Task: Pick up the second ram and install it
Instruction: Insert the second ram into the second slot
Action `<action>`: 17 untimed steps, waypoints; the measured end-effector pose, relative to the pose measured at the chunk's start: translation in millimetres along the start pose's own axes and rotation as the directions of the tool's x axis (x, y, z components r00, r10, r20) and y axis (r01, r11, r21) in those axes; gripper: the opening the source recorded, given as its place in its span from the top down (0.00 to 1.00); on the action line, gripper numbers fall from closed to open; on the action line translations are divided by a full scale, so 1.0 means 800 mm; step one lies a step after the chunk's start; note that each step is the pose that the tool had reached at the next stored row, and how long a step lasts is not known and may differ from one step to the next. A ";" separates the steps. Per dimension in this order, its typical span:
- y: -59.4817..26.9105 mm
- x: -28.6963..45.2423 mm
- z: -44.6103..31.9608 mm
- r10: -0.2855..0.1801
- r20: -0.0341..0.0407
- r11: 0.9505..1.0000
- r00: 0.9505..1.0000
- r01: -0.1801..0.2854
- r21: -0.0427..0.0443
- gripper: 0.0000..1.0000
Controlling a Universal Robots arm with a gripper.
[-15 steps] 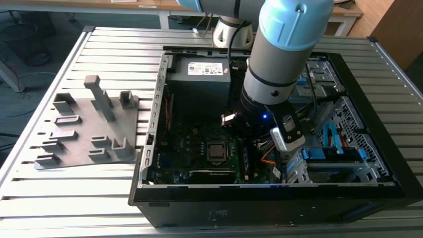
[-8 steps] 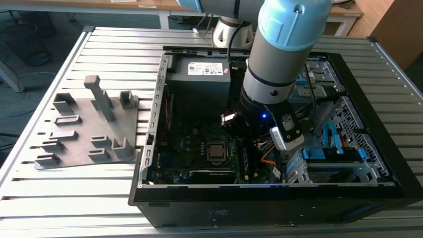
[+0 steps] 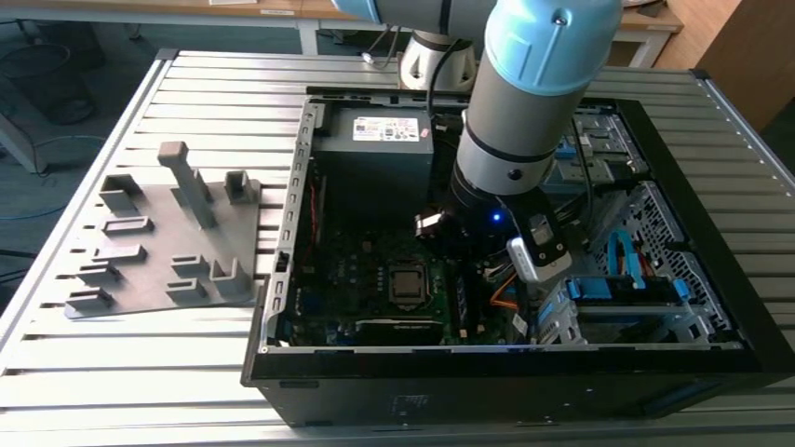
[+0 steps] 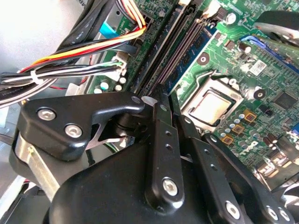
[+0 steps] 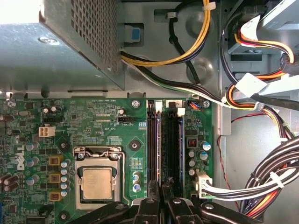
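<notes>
My gripper (image 3: 463, 265) is down inside the open computer case (image 3: 497, 361), over the two memory slots (image 5: 173, 140) beside the processor socket (image 5: 96, 183). In both wrist views its black fingers (image 5: 152, 207) stand pressed close together. A thin dark strip, seen edge-on, runs out from between them along the slots; I take it for the second ram (image 5: 162, 170), mostly hidden by the fingers. In the second wrist view my gripper (image 4: 170, 112) sits partway along the slots, away from the white latches (image 4: 148, 99). The grey holder plate (image 3: 149, 275) lies outside the case at the exterior view's left.
The power supply box (image 3: 372, 140) stands at the back of the case. Cable bundles (image 5: 264, 184) hang close beside the slots. A drive cage (image 3: 621, 298) is at the exterior view's right. The case rests on a slatted metal table (image 3: 125, 372).
</notes>
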State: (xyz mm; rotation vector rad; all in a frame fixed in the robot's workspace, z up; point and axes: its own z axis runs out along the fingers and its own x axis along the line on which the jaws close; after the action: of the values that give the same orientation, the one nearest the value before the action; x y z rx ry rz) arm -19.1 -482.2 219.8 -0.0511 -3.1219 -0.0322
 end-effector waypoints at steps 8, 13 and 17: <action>0.000 -0.0026 0.0000 -0.003 0.000 1.000 1.000 0.003 0.000 0.86; 0.000 -0.0042 0.0007 -0.011 -0.002 1.000 1.000 0.011 0.000 0.86; 0.000 -0.0041 0.0024 -0.012 -0.002 1.000 1.000 0.012 0.000 0.86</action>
State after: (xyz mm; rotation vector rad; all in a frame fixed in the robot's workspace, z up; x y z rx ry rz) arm -15.9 -482.2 217.9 -0.0327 -3.1200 -0.0318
